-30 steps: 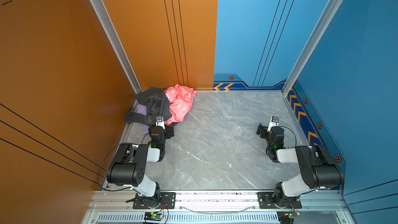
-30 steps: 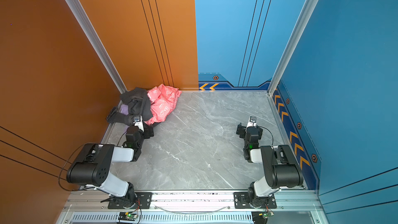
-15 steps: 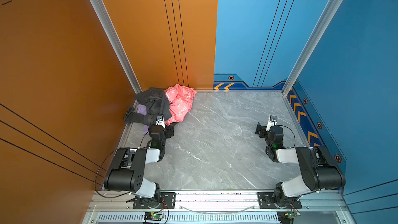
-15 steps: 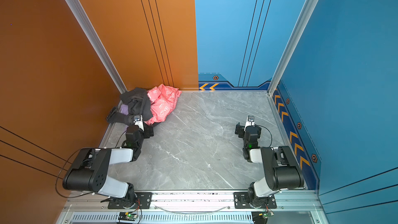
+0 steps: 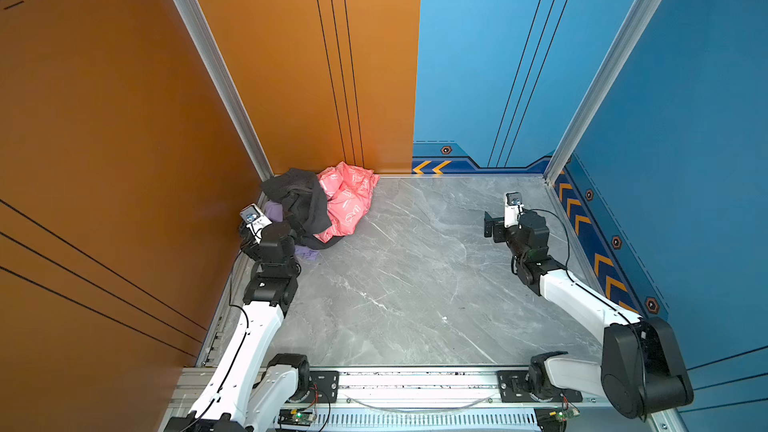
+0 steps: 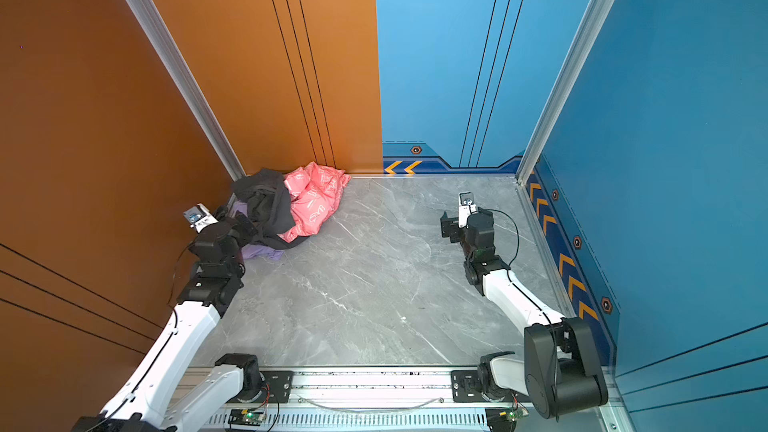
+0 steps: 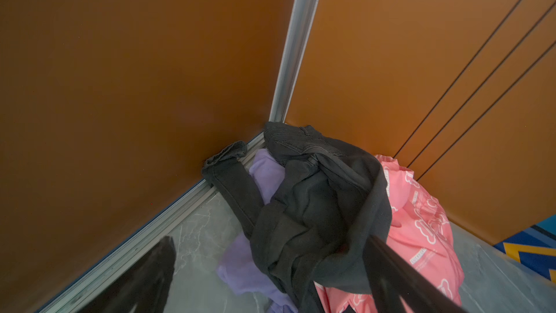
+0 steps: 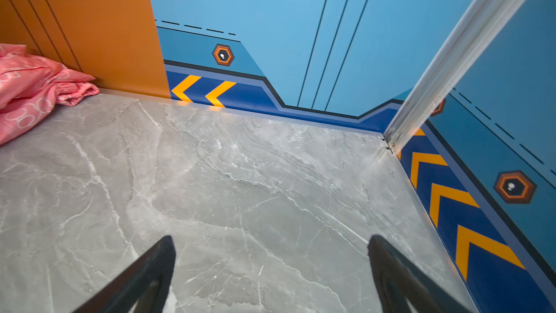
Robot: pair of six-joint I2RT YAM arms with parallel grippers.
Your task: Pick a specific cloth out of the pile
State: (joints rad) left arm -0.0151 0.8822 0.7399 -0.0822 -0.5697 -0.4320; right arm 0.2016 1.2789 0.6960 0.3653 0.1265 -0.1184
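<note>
The pile (image 5: 320, 205) lies in the back left corner against the orange walls. The lavender cloth (image 7: 243, 263) sits at the bottom, and only its edges (image 5: 308, 253) (image 6: 259, 252) show from under a dark grey-black garment (image 7: 316, 206) draped over it. A salmon pink garment with white print (image 5: 349, 197) lies on the pile's right side. My left gripper (image 7: 269, 240) is open at the pile's near edge, one finger over bare table and the other over the dark and pink fabric, with nothing held. Over bare table on the right, my right gripper (image 8: 270, 239) (image 5: 492, 226) is open and empty.
The grey marble table (image 5: 415, 284) is walled by orange panels (image 5: 124, 118) at left and back left and blue panels (image 5: 685, 160) at back and right. A metal rail (image 5: 374, 380) carrying both arm bases runs along the front edge.
My left arm has stretched out and swung left, bringing its gripper up to the pile's near edge. The right arm has reached a little farther back. Both grippers stayed open.
</note>
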